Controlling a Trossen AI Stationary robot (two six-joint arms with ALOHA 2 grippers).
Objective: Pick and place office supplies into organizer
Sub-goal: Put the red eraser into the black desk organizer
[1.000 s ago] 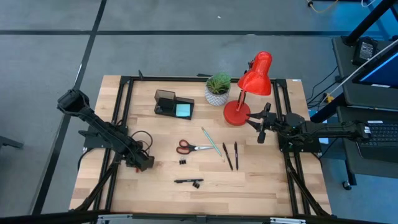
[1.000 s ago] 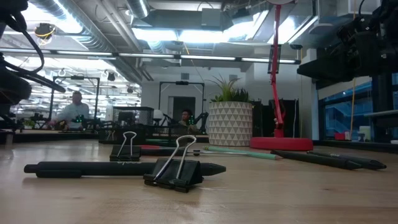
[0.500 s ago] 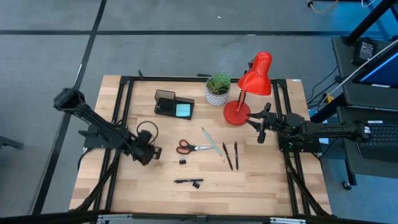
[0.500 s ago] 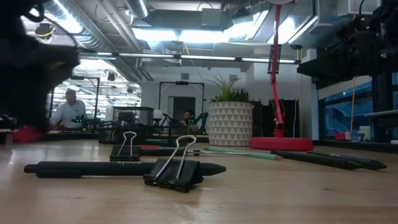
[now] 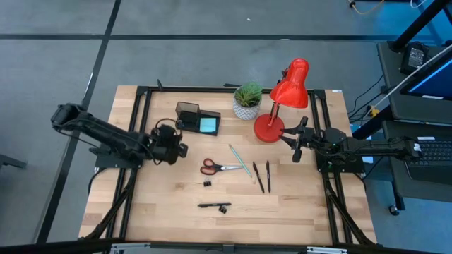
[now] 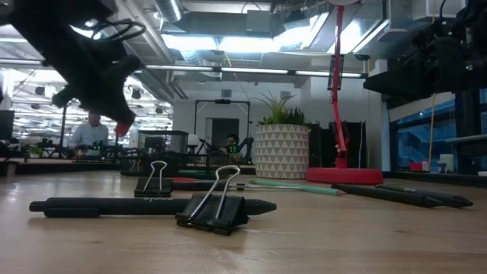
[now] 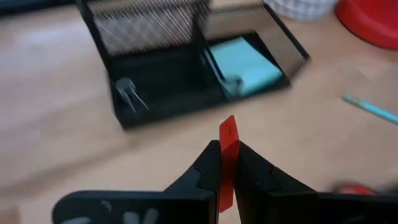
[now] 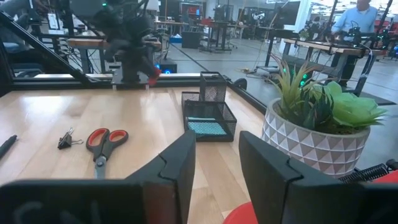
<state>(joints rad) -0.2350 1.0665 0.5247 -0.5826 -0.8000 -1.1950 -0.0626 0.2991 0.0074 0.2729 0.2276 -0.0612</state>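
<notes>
Here the left tool (image 7: 225, 163) is clamped on a small flat red piece (image 7: 228, 155), near the black mesh organizer (image 7: 180, 74); released early, it lands on the bench (image 5: 296, 204).

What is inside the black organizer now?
The organizer holds a light-blue notepad in one compartment and a binder clip on the floor of the larger one. The tall mesh section at its back cannot be seen into.

No text, label, brand or number can be read on anything.
</notes>
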